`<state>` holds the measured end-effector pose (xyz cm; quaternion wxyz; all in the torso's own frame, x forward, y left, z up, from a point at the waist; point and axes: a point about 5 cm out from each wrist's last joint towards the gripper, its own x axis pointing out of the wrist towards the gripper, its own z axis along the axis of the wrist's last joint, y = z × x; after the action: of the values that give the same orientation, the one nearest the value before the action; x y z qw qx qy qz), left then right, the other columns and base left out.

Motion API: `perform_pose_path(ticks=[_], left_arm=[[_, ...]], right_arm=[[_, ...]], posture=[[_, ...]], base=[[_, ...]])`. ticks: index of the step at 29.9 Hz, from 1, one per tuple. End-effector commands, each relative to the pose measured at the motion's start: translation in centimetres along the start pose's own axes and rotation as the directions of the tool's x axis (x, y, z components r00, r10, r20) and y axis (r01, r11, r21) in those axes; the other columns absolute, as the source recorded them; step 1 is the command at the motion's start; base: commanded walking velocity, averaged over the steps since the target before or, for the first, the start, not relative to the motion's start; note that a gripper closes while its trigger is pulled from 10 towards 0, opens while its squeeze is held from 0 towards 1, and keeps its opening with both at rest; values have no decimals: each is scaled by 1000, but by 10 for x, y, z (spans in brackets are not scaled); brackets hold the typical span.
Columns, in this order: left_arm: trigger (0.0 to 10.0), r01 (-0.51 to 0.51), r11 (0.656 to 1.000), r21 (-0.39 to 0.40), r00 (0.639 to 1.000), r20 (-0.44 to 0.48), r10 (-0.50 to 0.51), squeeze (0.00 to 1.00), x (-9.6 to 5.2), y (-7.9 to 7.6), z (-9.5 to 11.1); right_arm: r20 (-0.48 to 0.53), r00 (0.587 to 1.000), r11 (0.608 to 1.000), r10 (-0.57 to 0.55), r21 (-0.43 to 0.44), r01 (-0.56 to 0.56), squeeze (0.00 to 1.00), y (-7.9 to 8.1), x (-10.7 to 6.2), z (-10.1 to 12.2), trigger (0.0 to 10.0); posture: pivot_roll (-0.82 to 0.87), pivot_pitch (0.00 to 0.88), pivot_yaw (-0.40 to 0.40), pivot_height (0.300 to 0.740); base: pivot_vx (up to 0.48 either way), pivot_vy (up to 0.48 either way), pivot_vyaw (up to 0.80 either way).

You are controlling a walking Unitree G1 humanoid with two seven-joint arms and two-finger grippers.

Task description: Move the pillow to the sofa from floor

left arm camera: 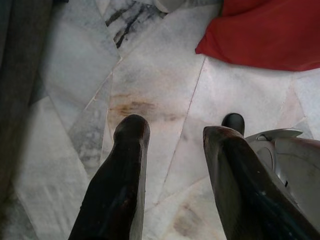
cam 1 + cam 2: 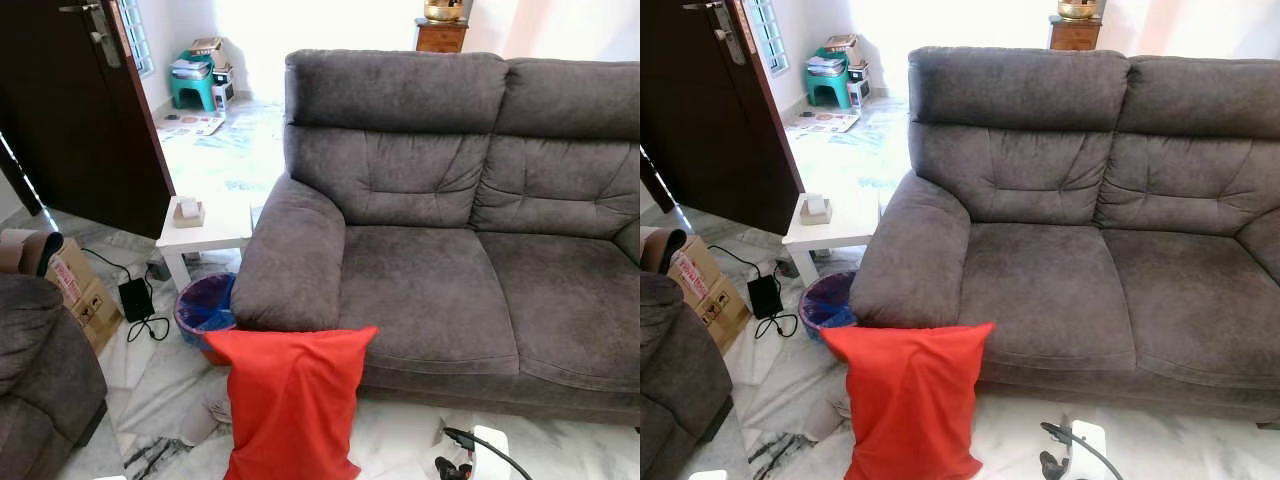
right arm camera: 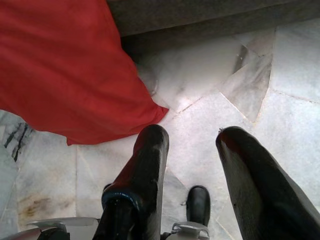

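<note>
Red pillow [image 2: 290,405] leans on the sofa [image 2: 440,290] front; both jaws parted, empty; a one-sided pinch risks fabric slipping.

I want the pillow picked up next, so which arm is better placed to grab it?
Probably right. The right gripper, open, hangs beside the red pillow's corner; the left gripper has bare marble floor between it and the pillow.

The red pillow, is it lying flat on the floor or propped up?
Propped up: the red pillow stands on the floor, its top edge leaning against the sofa front.
</note>
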<state>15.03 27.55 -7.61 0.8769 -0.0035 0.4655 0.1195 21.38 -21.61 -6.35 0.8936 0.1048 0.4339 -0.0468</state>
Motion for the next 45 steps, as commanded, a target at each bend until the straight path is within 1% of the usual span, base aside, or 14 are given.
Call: perform_pose_path(ticks=[1, 8, 28, 37, 38, 39, 41, 45], left_arm=[[10000, 4, 1000, 7, 1000, -7, -4, 0, 0, -1, -2], [10000, 6, 1000, 0, 1000, -5, -6, 0, 0, -2, -2], [10000, 4, 1000, -6, 1000, -3, -4, 0, 0, -3, -2], [10000, 2, 1000, -9, 1000, -4, -2, 0, 0, -4, -3], [10000, -8, 1000, -3, 1000, -5, 8, 0, 0, -4, -3], [10000, -8, 1000, -3, 1000, -5, 8, 0, 0, -4, -3], [10000, -14, 1000, 1, 1000, -2, 14, 0, 0, -4, -3], [10000, -18, 1000, 4, 1000, 3, 18, 0, 0, -3, -3]], right_arm=[[2, 1000, 1000, -10, 1, 10, 0, -2, 0, 1, 10000], [2, 1000, 1000, -11, -9, 11, 0, -3, -1, 1, 10000], [-1, 1000, 1000, -11, -19, 11, 0, -4, -1, 2, 10000], [-3, 1000, 999, -13, -32, 13, 0, -6, -1, 2, 10000], [0, 1000, 999, -13, -52, 13, 0, -6, -1, 3, 10000], [0, 1000, 999, -13, -52, 13, 0, -6, -1, 3, 10000], [8, 1000, 998, -11, -68, 11, 0, -6, -1, 4, 10000], [10, 1000, 998, -2, -64, 3, 0, -6, -1, 4, 10000]], posture=[[129, 0, 22, 740], [133, 0, 14, 740], [130, 0, 10, 740], [137, 0, 3, 740], [135, 0, 1, 740], [135, 0, 1, 740], [135, 0, 2, 740], [132, 0, 6, 740]], base=[[0, 0, 0], [0, 0, 0], [275, 0, 0], [314, 0, 0], [0, 0, 0], [0, 0, 0], [0, 0, 800], [0, 0, 800]])
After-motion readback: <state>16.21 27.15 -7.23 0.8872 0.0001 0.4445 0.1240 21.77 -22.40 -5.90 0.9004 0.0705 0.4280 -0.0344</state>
